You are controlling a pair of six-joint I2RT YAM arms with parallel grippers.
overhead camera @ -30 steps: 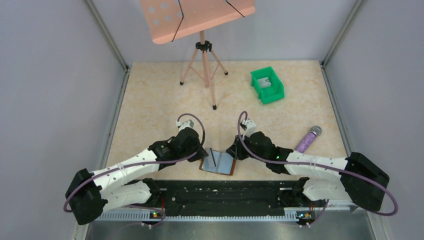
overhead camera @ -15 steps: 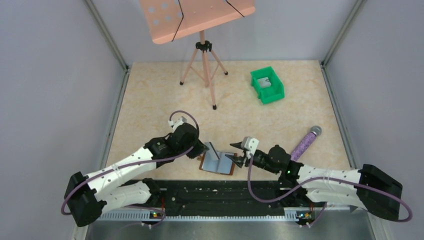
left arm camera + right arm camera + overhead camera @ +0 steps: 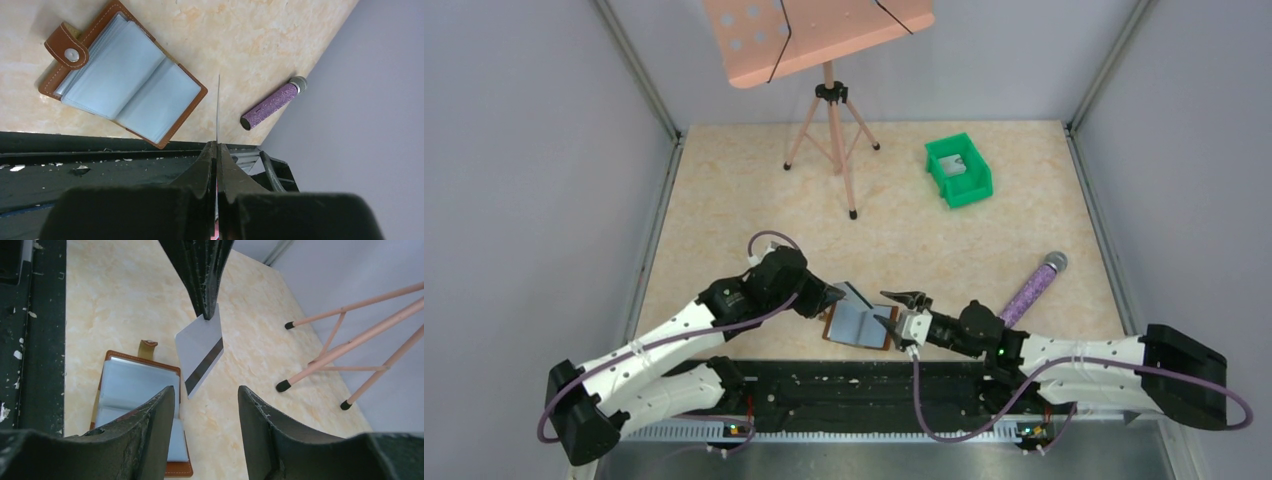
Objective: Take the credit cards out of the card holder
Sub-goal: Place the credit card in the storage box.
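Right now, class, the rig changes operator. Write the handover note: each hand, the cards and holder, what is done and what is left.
Left hand: shut on one card, held up clear of the holder.
Right hand: open and empty, beside the card holder, which lies open.
Done: that card is out. A pale flat piece, possibly another card, lies in the green bin.
Left: set the held card down, probably in the bin, then check the holder for more. Its contents cannot be made out.

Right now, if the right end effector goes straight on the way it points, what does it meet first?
Most likely the card pinched by the left end effector: it hangs straight ahead of the right end effector, between its open fingers. The holder lies lower and aside. Depth is unclear.
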